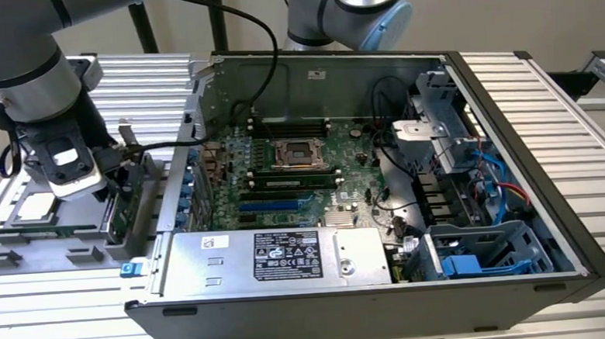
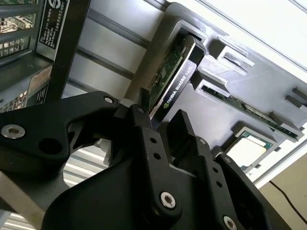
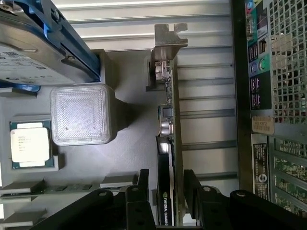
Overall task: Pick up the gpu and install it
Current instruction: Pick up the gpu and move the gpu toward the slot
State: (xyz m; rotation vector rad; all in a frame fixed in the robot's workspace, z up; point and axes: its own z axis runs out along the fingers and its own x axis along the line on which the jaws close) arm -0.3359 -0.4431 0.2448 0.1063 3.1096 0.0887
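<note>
One arm, one gripper (image 3: 165,173), one card to lift.

Item 1, gpu (image 3: 169,143): green board with a black cooler on one face. It stands on its long edge in a slot of the grey tray (image 3: 129,148), along the tray edge nearest the computer case (image 1: 352,307). It is not yet in the case. The long axis runs parallel to that tray edge, and the silver bracket (image 3: 168,40) caps one end.

Item 2, gripper: directly over the card, around the middle of its length. The jaws are parted narrowly, one finger (image 3: 143,184) on the cooler side and the other on the bare-board side. Slim gaps show on both sides in the first wrist view, and nothing is gripped. How far down the card the fingertips reach is hard to judge, probably just past its upper edge.

Item 3, tray, other contents: processor chip (image 3: 29,143) in its pocket, well apart from the card. A hard drive (image 3: 29,52) with blue rails lies near the chip. A grey block (image 3: 81,115) stands between chip and card.

Item 4, case: lying open on its side, just beside the tray on the exterior view's right, motherboard (image 1: 282,178) exposed.

Relation that counts: the card lies between the fingers, flat faces toward the pads, long axis crosswise to the closing line.
</note>
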